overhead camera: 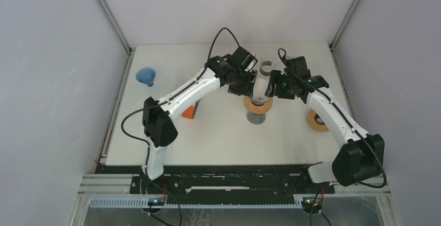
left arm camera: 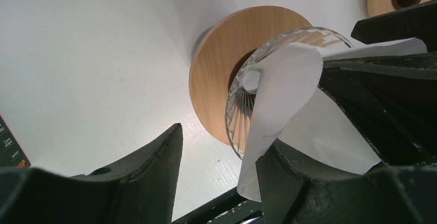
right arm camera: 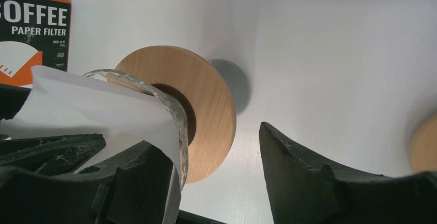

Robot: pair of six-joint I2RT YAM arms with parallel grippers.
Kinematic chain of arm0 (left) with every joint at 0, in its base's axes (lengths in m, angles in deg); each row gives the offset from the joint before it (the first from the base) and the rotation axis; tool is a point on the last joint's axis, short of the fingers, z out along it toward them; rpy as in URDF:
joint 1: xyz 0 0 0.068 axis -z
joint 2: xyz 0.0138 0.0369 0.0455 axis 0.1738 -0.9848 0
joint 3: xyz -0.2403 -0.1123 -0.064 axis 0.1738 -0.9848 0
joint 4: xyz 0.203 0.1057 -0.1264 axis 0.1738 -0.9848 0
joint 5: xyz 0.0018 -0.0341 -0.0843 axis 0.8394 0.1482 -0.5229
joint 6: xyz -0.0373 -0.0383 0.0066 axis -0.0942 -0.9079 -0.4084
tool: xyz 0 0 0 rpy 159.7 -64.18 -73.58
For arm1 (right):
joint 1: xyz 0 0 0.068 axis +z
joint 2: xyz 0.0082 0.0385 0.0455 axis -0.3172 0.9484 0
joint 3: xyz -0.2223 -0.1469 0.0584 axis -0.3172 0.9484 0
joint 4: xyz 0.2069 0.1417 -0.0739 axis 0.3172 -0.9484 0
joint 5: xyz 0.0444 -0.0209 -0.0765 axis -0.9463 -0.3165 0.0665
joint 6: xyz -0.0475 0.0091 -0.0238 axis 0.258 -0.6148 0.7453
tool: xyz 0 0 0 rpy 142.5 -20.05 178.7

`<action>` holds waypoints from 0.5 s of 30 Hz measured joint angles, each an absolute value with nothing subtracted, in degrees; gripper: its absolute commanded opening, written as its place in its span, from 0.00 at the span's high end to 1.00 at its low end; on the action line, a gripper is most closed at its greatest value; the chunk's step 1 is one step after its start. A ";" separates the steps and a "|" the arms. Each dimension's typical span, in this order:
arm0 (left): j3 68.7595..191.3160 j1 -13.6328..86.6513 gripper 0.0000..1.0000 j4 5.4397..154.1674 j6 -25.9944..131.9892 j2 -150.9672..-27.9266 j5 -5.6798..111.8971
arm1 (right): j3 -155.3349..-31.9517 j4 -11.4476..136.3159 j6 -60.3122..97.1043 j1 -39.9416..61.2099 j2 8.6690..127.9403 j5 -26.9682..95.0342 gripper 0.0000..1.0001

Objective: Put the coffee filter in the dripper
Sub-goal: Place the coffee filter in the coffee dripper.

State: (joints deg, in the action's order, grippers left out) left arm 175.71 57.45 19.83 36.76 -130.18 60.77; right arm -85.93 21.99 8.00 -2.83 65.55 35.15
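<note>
So, both arms meet over the middle of the table (overhead camera: 218, 143); the coffee filter (left arm camera: 286, 87) stands in the glass dripper (left arm camera: 238, 116), its upper part rising above the rim. The dripper sits in its wooden collar (right arm camera: 206, 98) on a grey cup (right arm camera: 234, 80), a little right of centre in the top view. My left gripper (left arm camera: 221, 149) has its jaws apart; one finger is right against the filter's lower edge, the other is out over bare table. The right gripper (right arm camera: 206, 141) is spread wide too; the filter flops over its finger at lower left of that wrist view, with open space between the two fingers. An orange filter box (right arm camera: 33, 28) is upper left in the right wrist view; a blue funnel (overhead camera: 146, 75) sits upper left of the top view; a second wooden ring (overhead camera: 317, 121) lies right of centre.
</note>
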 measured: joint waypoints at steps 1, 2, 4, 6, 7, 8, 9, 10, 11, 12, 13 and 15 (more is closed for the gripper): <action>175.71 57.43 0.43 19.86 36.81 -130.20 60.75 | -85.93 21.99 8.00 -2.96 65.55 35.13 0.32; 175.71 57.43 0.43 19.90 36.87 -130.20 60.75 | -85.93 21.99 8.02 -3.01 65.59 35.13 0.32; 175.71 57.43 0.43 19.92 37.18 -130.20 60.75 | -85.93 21.99 8.02 -3.05 65.85 35.13 0.32; 175.71 57.43 0.43 19.94 37.27 -130.20 60.77 | -85.93 21.99 8.02 -3.05 66.38 35.13 0.32; 175.71 57.43 0.43 19.94 37.44 -130.20 60.77 | -85.93 21.99 8.02 -3.05 66.66 35.13 0.32; 175.64 57.41 0.43 19.96 37.59 -130.20 60.77 | -85.93 22.01 8.04 -3.05 66.95 35.11 0.32; 175.60 57.38 0.43 19.96 37.66 -130.20 60.77 | -85.93 22.01 8.06 -3.07 67.23 35.06 0.32; 175.60 57.34 0.43 20.01 37.68 -130.31 60.75 | -85.93 22.01 8.06 -3.05 67.52 34.93 0.32; 175.60 57.32 0.43 20.05 37.68 -130.33 60.75 | -85.93 22.01 8.06 -3.05 67.71 34.87 0.32; 175.60 57.28 0.43 20.10 37.68 -130.44 60.73 | -85.93 22.01 8.09 -3.05 67.89 34.69 0.32; 175.60 57.23 0.43 20.18 37.66 -130.57 60.70 | -85.93 22.01 8.09 -3.05 68.02 34.63 0.32; 175.60 57.17 0.43 20.36 37.66 -130.86 60.64 | -85.93 22.06 8.17 -3.05 68.13 34.47 0.32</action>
